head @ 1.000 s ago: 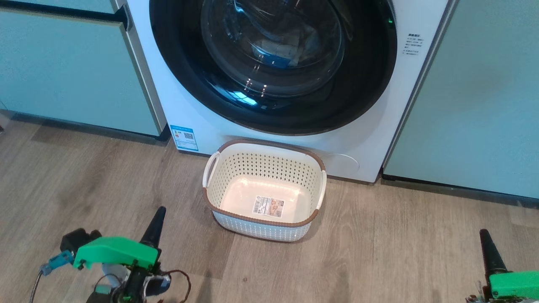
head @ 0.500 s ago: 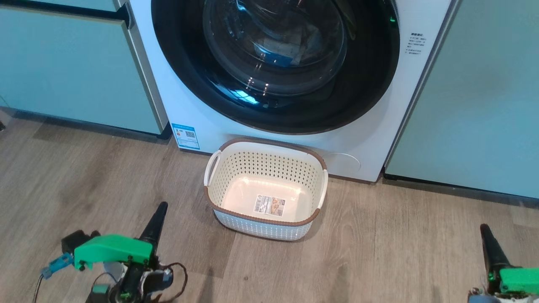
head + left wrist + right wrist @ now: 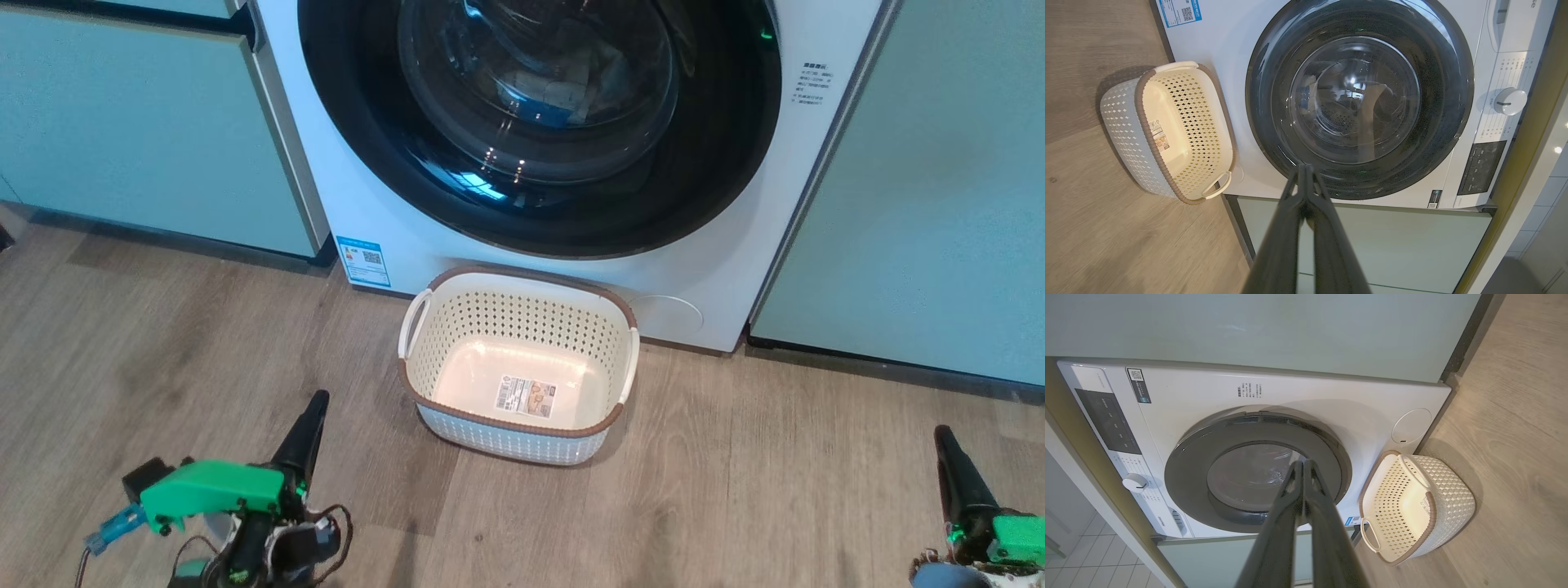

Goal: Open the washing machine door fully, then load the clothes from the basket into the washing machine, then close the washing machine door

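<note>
The washing machine (image 3: 735, 269) stands in front of me with its black-rimmed washing machine door (image 3: 718, 163) shut flat against the white front. Through the glass bowl, pale clothes (image 3: 571, 90) with a blue part show inside the drum. The cream basket (image 3: 522, 331) sits on the floor just below the door, with just a label on its base. My left gripper (image 3: 314, 404) is shut and holds nothing, low at the left, short of the basket. My right gripper (image 3: 943, 437) is shut too, far right. In the wrist views, each shut gripper (image 3: 1305, 167) (image 3: 1302, 462) points at the door (image 3: 1359, 98) (image 3: 1188, 469).
Pale teal cabinets flank the machine at left (image 3: 147, 139) and right (image 3: 939, 204). The wooden floor (image 3: 735, 490) spreads around the basket. A control panel with a white knob (image 3: 1508, 101) sits along the machine's top edge. A blue sticker (image 3: 363, 261) marks its lower left corner.
The head view has shifted slightly. Both gripper tips have crept a little forward. The door, the basket and both shut grippers are otherwise as before.
</note>
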